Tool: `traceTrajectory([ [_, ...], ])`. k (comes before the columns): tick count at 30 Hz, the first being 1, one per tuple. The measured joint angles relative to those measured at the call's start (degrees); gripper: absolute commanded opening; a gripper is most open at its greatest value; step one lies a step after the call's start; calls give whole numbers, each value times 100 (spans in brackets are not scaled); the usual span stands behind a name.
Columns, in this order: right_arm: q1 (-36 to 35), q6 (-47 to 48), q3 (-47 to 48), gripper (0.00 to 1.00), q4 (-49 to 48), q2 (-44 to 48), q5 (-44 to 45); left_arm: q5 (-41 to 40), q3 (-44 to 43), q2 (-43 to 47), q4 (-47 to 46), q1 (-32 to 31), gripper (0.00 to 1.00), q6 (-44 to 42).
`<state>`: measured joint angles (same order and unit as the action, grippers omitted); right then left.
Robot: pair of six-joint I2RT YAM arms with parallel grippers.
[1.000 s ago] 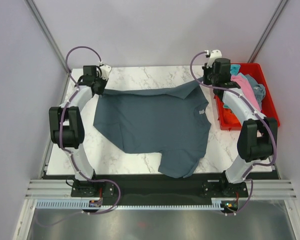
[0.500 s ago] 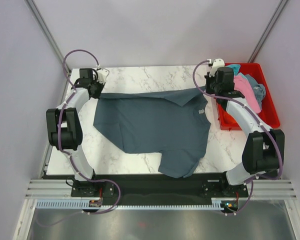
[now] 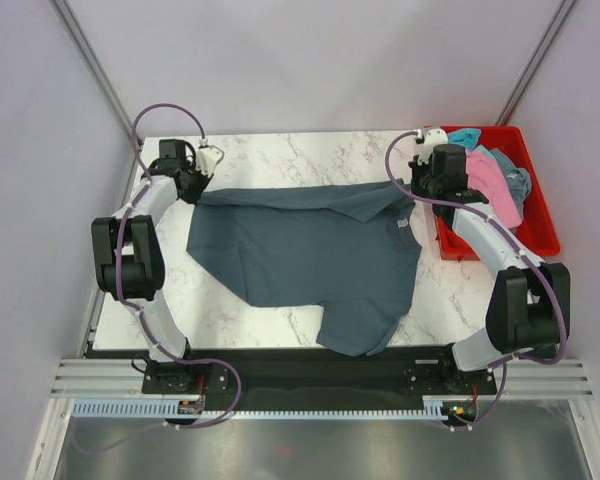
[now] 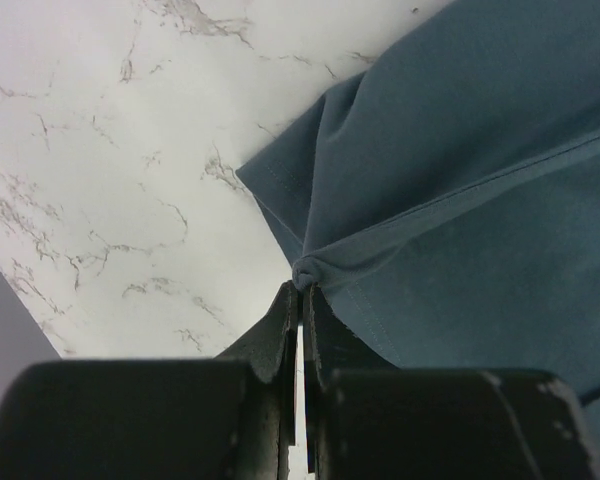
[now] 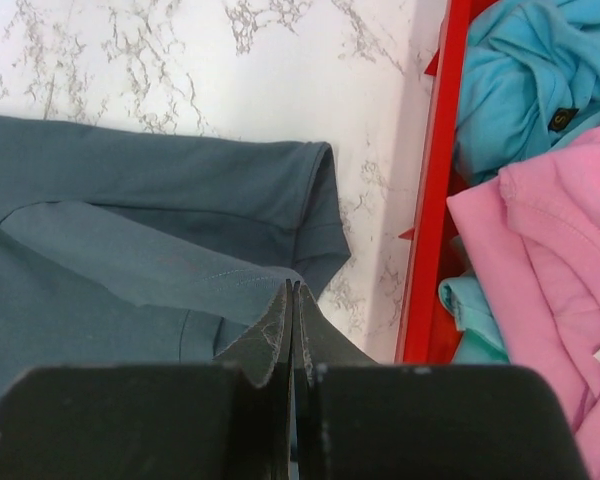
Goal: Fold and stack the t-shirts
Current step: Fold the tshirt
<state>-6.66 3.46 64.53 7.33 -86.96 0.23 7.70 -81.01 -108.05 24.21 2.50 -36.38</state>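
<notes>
Top external view: the blue shirt (image 3: 310, 260) is spread open on the table (image 3: 280, 150), mostly flat, with its near sleeve reaching the table's near edge.
Left gripper (image 3: 193, 190): the shirt's far left corner is held. In the left wrist view a small bunch of cloth is pinched at the tips, and the jaws are drawn almost together.
Right gripper (image 3: 412, 190): the far right corner, by the sleeve, is held. In the right wrist view the jaws are pressed to a thin slit with the blue cloth meeting their tips.
Far edge: a narrow strip of cloth is seen turned over between the two grippers, widest near the right one. The first fold is judged to be only just started.
Bin (image 3: 542, 205): it is placed on the table's far right corner, just beside the right gripper. A pink shirt (image 3: 492, 185) and a teal shirt (image 3: 467, 137) are left crumpled inside it.
Done: the blue shirt is laid out and gripped at both far corners. No shirt is seen fully folded, and no stack is seen on the table.
Left: the blue shirt's folds are all to be made. The bin's shirts are then to be taken out, flattened, folded and stacked on top.
Progress: the task is judged to be at an early stage.
</notes>
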Motion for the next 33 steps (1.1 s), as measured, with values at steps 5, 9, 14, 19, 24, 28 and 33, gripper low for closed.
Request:
traceTrajectory([
  [5, 0, -24, -155, 0, 13, 0, -35, 22, 39, 9, 50, 2, 2, -85],
  [9, 0, -59, -328, 0, 31, 24, -87, 26, 122, 24, 98, 2, 2, -105],
  [14, 0, -87, -584, 0, 66, 177, -136, 37, 249, 24, 101, 4, 2, -118],
  [19, 0, -111, -811, 0, 61, 260, -177, 39, 463, 24, 116, 4, 2, -122],
  [24, 0, -118, -977, 0, 46, 260, -214, 37, 492, 22, 138, 4, 2, -122],
  [28, 0, -118, -988, 0, -13, 251, -238, 37, 490, 20, 140, 7, 2, -125],
  [33, 0, -118, -986, 0, -146, 105, -282, 39, 468, 24, 140, 28, 2, -125],
])
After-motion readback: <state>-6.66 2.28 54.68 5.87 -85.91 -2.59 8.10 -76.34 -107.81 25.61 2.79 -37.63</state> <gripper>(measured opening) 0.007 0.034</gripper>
